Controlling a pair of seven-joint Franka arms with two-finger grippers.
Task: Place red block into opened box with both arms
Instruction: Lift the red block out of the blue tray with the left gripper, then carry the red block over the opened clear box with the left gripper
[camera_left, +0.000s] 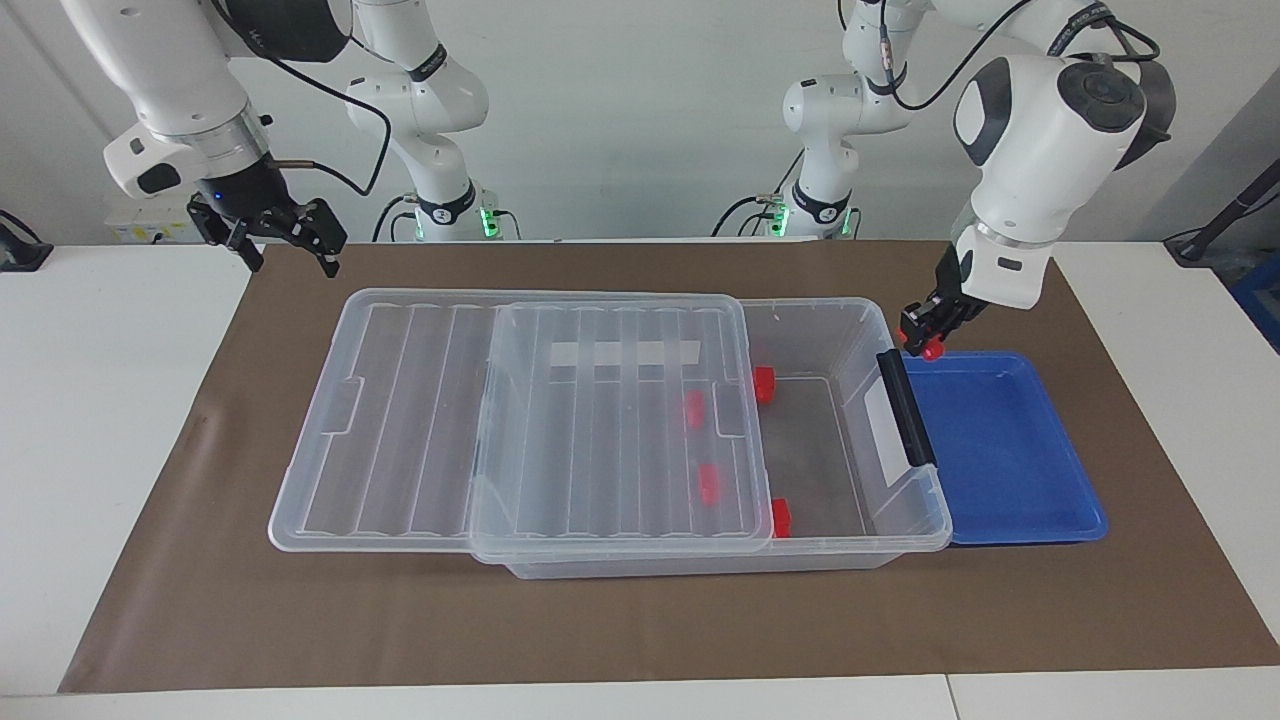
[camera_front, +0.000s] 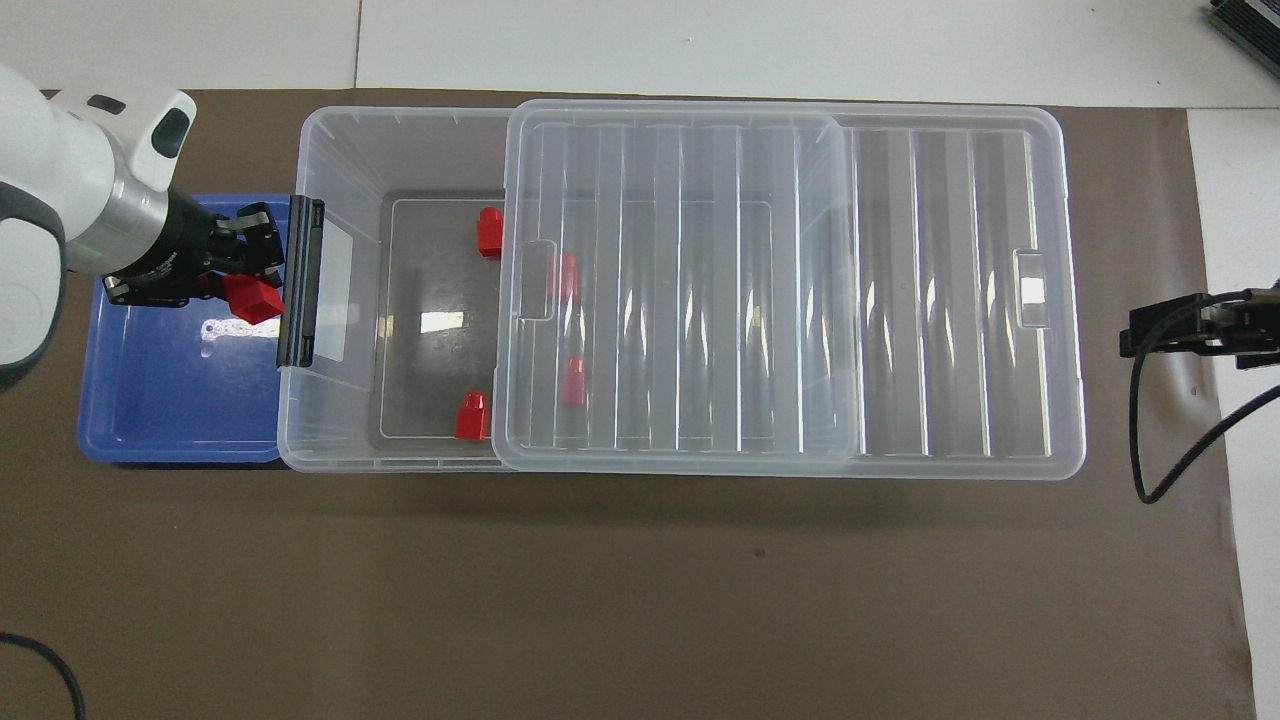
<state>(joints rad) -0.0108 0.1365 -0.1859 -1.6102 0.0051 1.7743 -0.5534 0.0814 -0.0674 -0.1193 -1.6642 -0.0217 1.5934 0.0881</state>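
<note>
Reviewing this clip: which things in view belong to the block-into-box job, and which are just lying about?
Part of the job:
- red block, held by the left gripper over the blue tray's edge
- box, lid slid partly off
- right gripper, waiting open

Lying about:
- blue tray
- four red blocks already in the box
- brown mat

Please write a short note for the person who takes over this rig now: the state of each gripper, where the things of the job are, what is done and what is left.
Left gripper: shut on the red block, raised over the blue tray, close to the box's black bar.
Right gripper: open, holds nothing, waits over the mat's side edge at the right arm's end.
Box: open; its lid is slid toward the right arm's end.
Done: four red blocks already lie in the box.
Left: carry the held block over the box's open part and release it.
</note>
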